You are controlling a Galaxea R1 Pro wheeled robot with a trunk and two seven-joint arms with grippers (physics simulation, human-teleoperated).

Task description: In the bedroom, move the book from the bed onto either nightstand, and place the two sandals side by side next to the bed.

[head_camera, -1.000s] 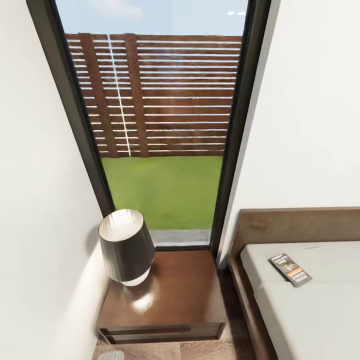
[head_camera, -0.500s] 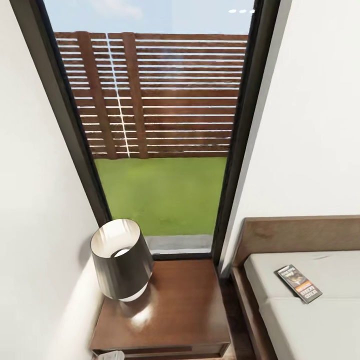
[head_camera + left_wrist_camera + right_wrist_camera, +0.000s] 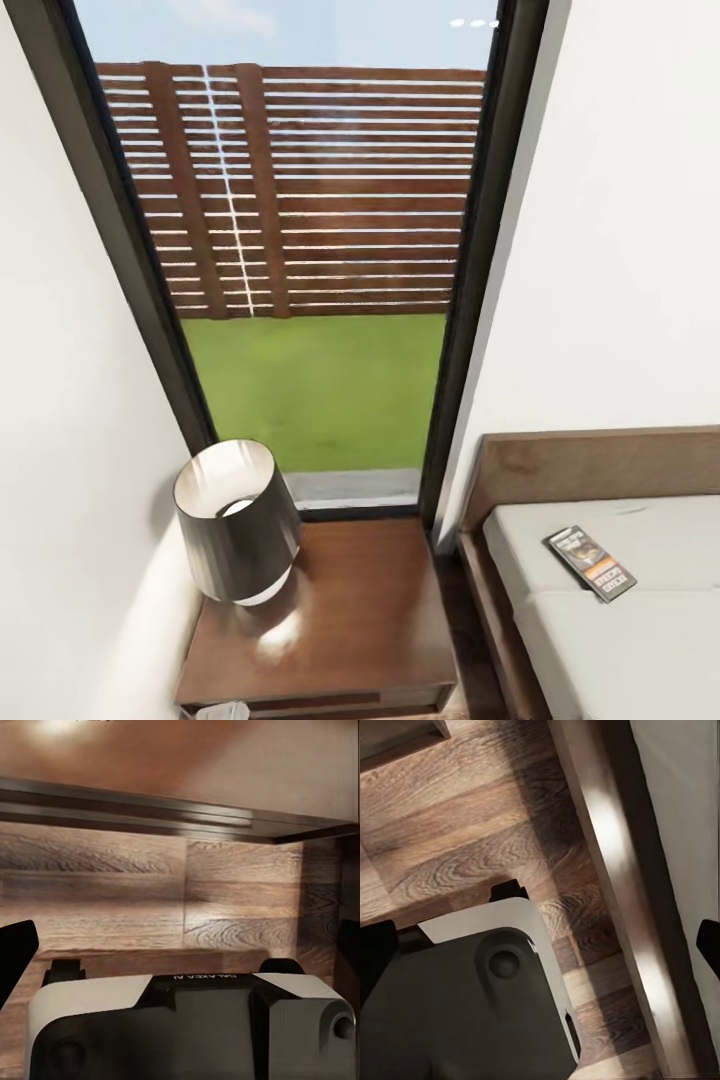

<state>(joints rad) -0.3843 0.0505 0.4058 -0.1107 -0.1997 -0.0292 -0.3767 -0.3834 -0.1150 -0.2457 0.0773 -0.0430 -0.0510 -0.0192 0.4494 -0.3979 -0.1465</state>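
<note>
The book (image 3: 590, 563), a thin dark paperback with an orange band, lies flat on the white mattress of the bed (image 3: 640, 640) near the brown headboard, at the lower right of the head view. Left of the bed stands the glossy dark-brown nightstand (image 3: 350, 610). In the left wrist view my left gripper (image 3: 180, 945) is open above the wood floor, facing the nightstand's front edge (image 3: 180, 806). My right gripper (image 3: 540, 945) is open over the floor beside the bed's wooden frame (image 3: 622, 892). Both hold nothing. The sandals are out of view.
A dark lamp (image 3: 238, 522) with a white-lined shade takes up the nightstand's left half. Behind it a tall dark-framed window (image 3: 300, 250) shows grass and a slatted fence. White walls close in on both sides. A narrow strip of floor (image 3: 465, 640) separates nightstand and bed.
The whole head view has shifted: the camera moved closer, so the nightstand, lamp and bed sit lower and larger. The book, lamp and nightstand have not moved.
</note>
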